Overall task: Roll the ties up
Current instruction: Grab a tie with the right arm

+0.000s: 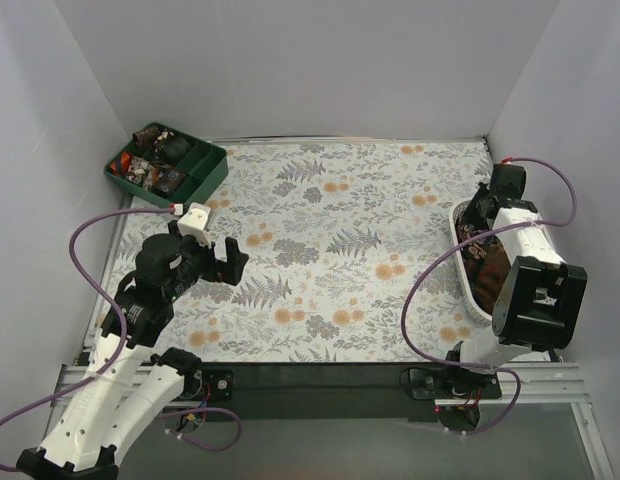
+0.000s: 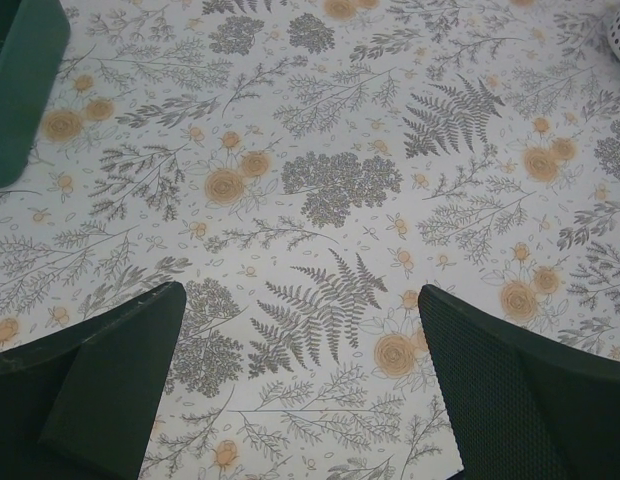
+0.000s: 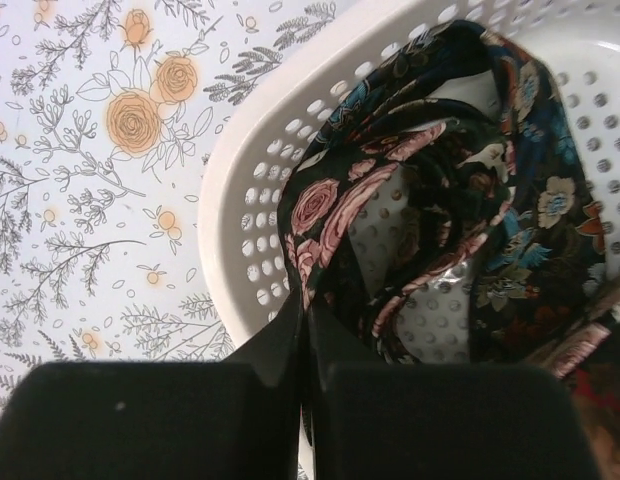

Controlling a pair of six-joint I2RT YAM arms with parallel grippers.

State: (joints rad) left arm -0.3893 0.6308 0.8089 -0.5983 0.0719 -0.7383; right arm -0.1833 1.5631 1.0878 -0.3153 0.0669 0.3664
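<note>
Several dark floral ties point(image 3: 550, 210) lie tangled in the white lattice basket point(image 3: 240, 200) at the table's right side. My right gripper point(image 3: 306, 320) reaches into the basket's far end, shut on a fold of a black tie with pink roses point(image 3: 330, 205). From above, the right gripper point(image 1: 480, 215) sits over the basket point(image 1: 460, 270) and the ties point(image 1: 485, 265). My left gripper point(image 1: 212, 245) hovers over the left of the floral tablecloth. In the left wrist view this gripper point(image 2: 300, 340) is open, with only cloth between its fingers point(image 2: 110, 370).
A dark green divided tray point(image 1: 205, 170) stands at the back left corner with small dark coils point(image 1: 155, 170) in it; its corner point(image 2: 20, 90) shows in the left wrist view. White walls enclose the table on three sides.
</note>
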